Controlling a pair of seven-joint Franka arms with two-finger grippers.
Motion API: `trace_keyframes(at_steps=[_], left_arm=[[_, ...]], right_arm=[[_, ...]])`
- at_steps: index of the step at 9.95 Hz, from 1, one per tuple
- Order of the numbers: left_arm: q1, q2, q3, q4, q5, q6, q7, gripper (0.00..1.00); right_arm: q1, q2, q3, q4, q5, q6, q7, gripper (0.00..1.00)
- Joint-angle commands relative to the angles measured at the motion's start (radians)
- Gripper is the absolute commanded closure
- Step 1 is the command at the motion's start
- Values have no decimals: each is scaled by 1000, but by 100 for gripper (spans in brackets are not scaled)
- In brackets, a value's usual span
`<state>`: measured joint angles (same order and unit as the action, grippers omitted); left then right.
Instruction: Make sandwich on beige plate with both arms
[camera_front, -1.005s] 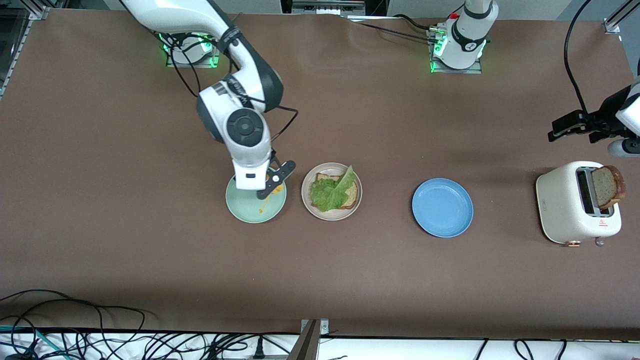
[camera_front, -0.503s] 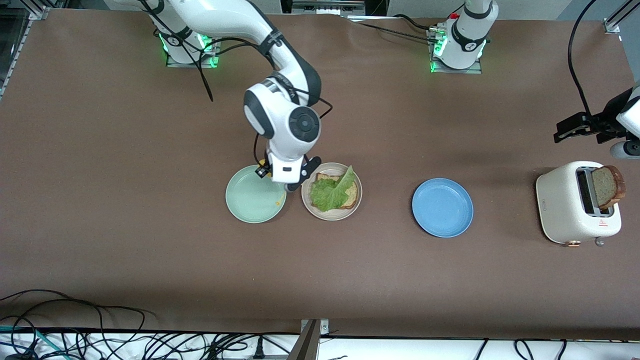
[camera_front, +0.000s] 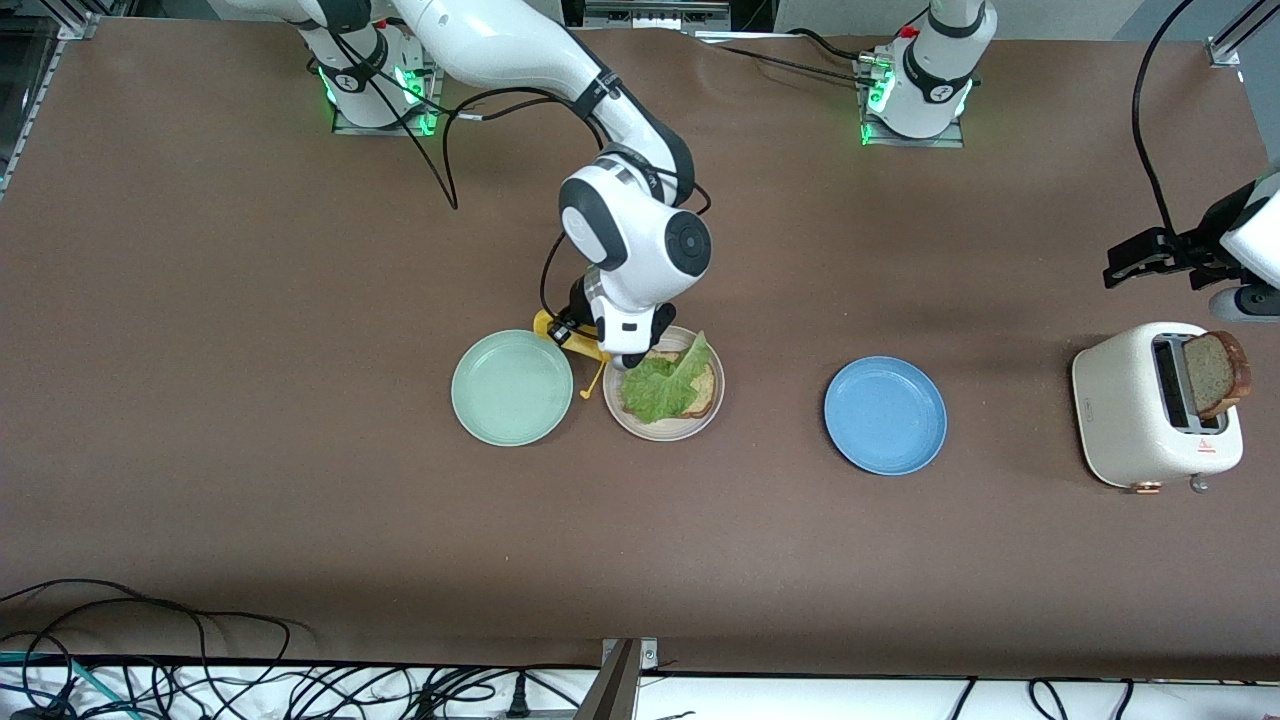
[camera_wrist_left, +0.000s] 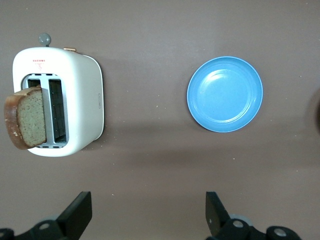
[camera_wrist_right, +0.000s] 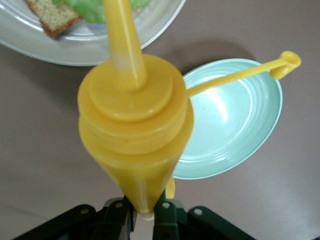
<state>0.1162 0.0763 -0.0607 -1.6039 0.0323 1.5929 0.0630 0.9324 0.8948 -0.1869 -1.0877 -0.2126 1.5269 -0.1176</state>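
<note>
The beige plate (camera_front: 650, 428) holds one brown bread slice (camera_front: 704, 392) with a green lettuce leaf (camera_front: 660, 385) on top. My right gripper (camera_front: 585, 335) is shut on a yellow squeeze bottle (camera_front: 560, 332), over the gap between the mint-green and beige plates. In the right wrist view the bottle (camera_wrist_right: 135, 125) points its nozzle at the beige plate (camera_wrist_right: 155, 25), and its cap (camera_wrist_right: 286, 61) dangles on a tether. A second bread slice (camera_front: 1215, 373) stands in the toaster (camera_front: 1120, 400). My left gripper (camera_front: 1150, 258) is open and empty over the table beside the toaster.
The mint-green plate (camera_front: 511, 388) lies beside the beige plate toward the right arm's end. A blue plate (camera_front: 885, 415) lies between the beige plate and the toaster. In the left wrist view I see the toaster (camera_wrist_left: 80, 100) and the blue plate (camera_wrist_left: 225, 94).
My right arm has carried the yellow bottle from over the mint-green plate to the beige plate's edge. The left gripper has hardly moved.
</note>
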Motion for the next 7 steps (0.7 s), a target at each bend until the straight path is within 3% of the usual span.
trace_keyframes(at_steps=[1, 7], left_arm=[[-1, 3, -5, 16, 17, -4, -6, 0], [0, 0, -5, 16, 12, -5, -6, 0]], right_arm=[[57, 42, -54, 52, -19, -76, -40, 100], [101, 91, -114, 77, -19, -136, -232, 100]])
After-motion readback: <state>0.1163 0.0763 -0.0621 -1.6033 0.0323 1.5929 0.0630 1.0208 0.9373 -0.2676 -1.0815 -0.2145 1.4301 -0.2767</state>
